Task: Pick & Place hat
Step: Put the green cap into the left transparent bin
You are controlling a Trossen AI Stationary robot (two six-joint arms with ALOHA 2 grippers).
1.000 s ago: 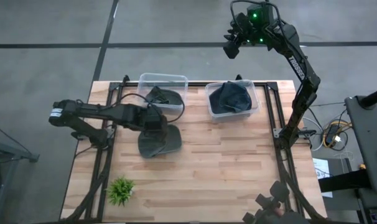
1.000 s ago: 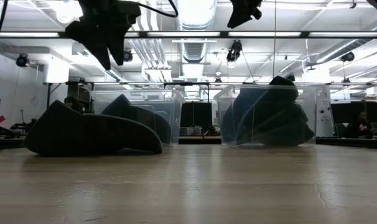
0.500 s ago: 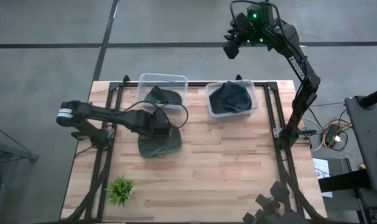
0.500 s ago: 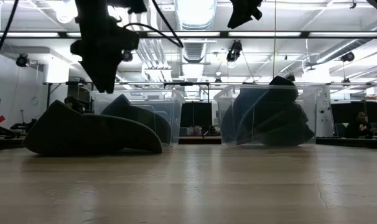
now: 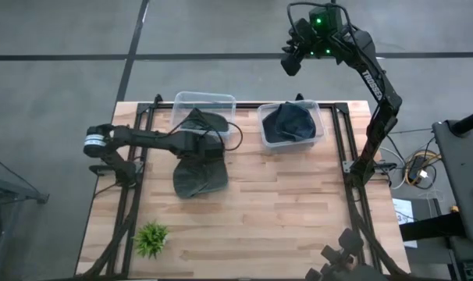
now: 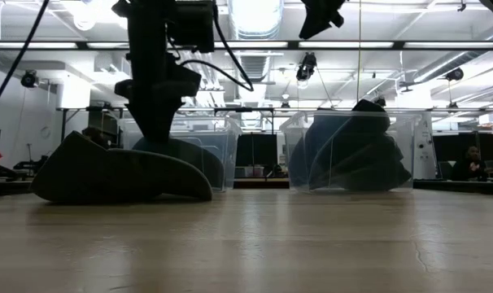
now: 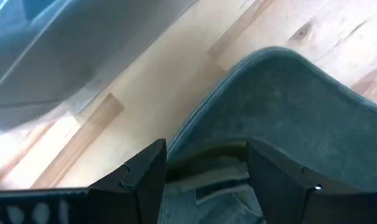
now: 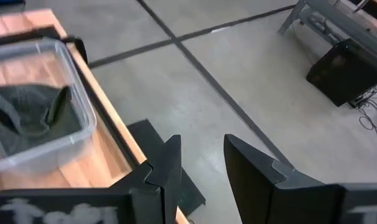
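Left claw, with fingers partly open, is shown lowered over the rear edge of the hat that lies on the table, just in front of the left bin; nothing is gripped yet. Right claw is parked high beyond the table's far edge, jaws partly apart and empty. For a sound grasp, it is judged that the fingers should be brought down to straddle the rim of the hat, so that cloth and not the table is pinched, and closed only once one finger is seated inside the crown. From the left wrist view it is seen that the rim and inner band lie between the fingers; this is hidden under the arm in the high view. From the low view the claw's height against the hat is given, though depth is not. Placement relative to both bins, each already holding dark hats, is supplied by the high view alone.
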